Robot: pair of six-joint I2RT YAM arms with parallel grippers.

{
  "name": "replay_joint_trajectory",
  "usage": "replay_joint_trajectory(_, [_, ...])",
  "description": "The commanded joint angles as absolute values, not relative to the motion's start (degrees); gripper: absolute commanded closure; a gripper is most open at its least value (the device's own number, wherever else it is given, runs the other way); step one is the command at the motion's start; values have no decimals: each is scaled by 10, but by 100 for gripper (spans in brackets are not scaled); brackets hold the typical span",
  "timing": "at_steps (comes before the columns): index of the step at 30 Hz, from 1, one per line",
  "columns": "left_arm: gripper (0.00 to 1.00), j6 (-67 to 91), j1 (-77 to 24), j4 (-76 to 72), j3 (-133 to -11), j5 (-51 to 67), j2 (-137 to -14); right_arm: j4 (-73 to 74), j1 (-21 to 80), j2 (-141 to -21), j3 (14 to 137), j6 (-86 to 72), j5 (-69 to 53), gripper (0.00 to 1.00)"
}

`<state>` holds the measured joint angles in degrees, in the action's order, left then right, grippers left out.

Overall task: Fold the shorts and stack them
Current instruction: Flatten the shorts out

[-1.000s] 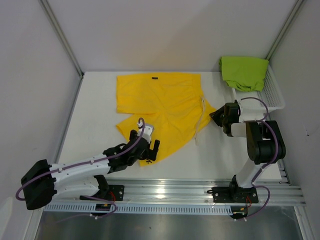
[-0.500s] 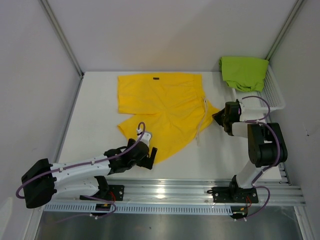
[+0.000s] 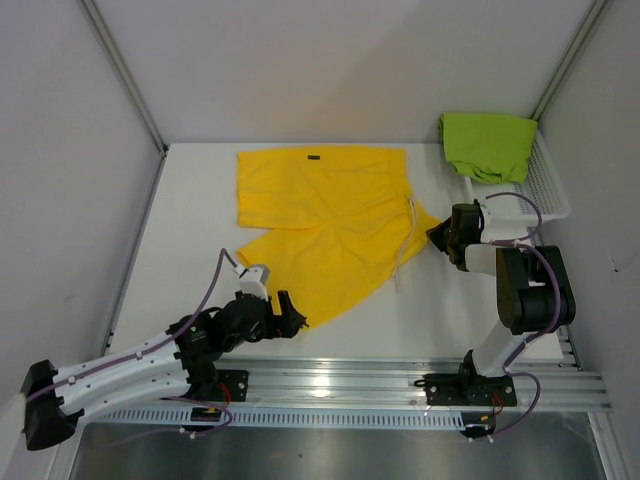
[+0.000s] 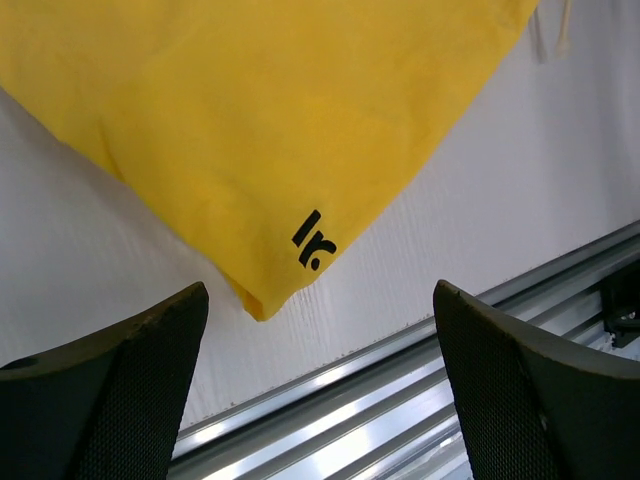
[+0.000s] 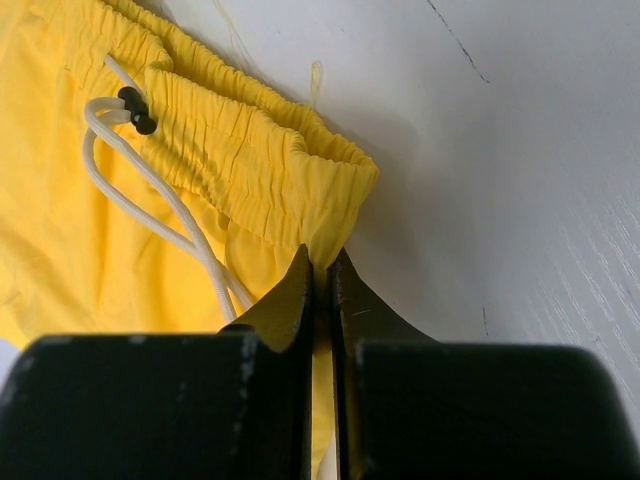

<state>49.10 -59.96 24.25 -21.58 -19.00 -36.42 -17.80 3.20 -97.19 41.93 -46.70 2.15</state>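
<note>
Nearest the arm bases, the left gripper hung low over the table just beyond the metal rail. Its 2 fingers were spread wide and held nothing. Between them in the wrist view lay the near leg corner of the yellow shorts, with a small dark logo just inside the hem.

The yellow shorts were spread mostly flat across the middle of the table, 1 leg reaching toward the near edge. At their right side, the right gripper was pinched shut on the corner of the gathered waistband, beside the white drawstring.

The fabric looked thin, light and limp, so it would likely sag and crease wherever it was unsupported, and a 1-point hold would let it droop. The doubled hem corner and the elastic waistband seemed the firmest places to grasp. The loose drawstring could snag.

Farthest away, the green shorts lay bunched on the white basket at the far right, not yet folded.
</note>
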Motion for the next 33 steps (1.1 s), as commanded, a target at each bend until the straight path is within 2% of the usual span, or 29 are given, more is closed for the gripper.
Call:
replay_joint_trajectory(1, [6,552,-584,210,-189,-152,-373,-187,26,-962,435,-461,33,100])
replay_joint_trajectory(4, [7,578,-572,176,-163,-117,-383,-192,24,-963,433,-463,27,100])
replay_joint_trajectory(9, [12,597,-567,137,-125,-130,-368,-195,18,-962,430,-468,22,100])
replay_joint_trajectory(14, [29,599,-541,41,-85,-123,-368,-200,14,-966,428,-472,13,100])
replay_joint_trajectory(18, [42,592,-528,-20,-87,-106,-432,-207,12,-966,424,-475,11,100])
replay_joint_trajectory(21, [57,593,-527,-79,-84,-87,-498,-211,11,-964,419,-477,8,100])
replay_joint_trajectory(23, [73,599,-527,-133,-78,-74,-525,-213,8,-964,418,-479,7,100])
replay_joint_trajectory(24, [87,599,-526,-151,-76,-69,-541,-214,8,-964,417,-480,7,100])
replay_joint_trajectory(26, [100,600,-524,-165,-77,-53,-548,-213,6,-965,418,-480,7,100])
replay_joint_trajectory(28, [100,593,-523,-123,-100,-45,-538,-211,5,-965,419,-480,7,100])
replay_joint_trajectory(33, [100,583,-522,124,-153,-4,-444,-193,5,-969,428,-480,10,100])
